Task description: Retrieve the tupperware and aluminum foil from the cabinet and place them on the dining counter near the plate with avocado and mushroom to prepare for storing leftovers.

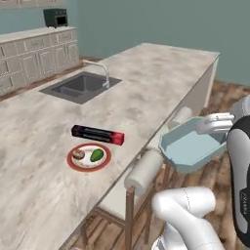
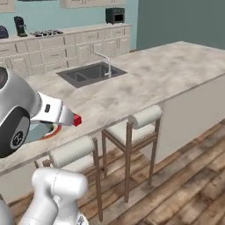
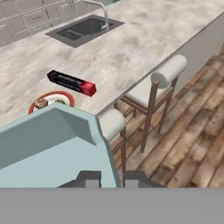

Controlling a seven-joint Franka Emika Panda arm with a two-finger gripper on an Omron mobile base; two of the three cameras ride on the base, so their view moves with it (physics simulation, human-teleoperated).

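Gripper: the gripper (image 3: 105, 178) is clenched on the rim of the tupperware (image 3: 52, 146); in the hand view one dark finger tip stands on each side of the container's wall, with only the wall's thickness between them.
Tupperware: pale blue-grey, carried in the air beside the dining counter (image 1: 146, 78), above the stools (image 1: 144, 171) and the wooden floor, apart from the marble. In the left base view the tupperware (image 1: 193, 146) sits roughly level with its open side up, its long axis running out from the hand toward the counter edge.
Aluminum foil: the aluminum foil (image 1: 97, 135) lies flat on the dining counter, its long axis roughly across the counter, one red end toward the stools. In the hand view the aluminum foil (image 3: 71, 82) lies past the container's far rim.
Plate: the plate (image 1: 73, 163) sits just beside the foil, on the side nearer the counter edge, close but apart.
Food: the avocado (image 1: 97, 155) and the mushroom (image 1: 78, 155) lie side by side on the plate.
Relative to gripper: foil and plate lie ahead of the gripper, lower, beyond the held container.
Sink: a dark sink (image 1: 80, 87) with a faucet is set in the counter, well beyond the foil.
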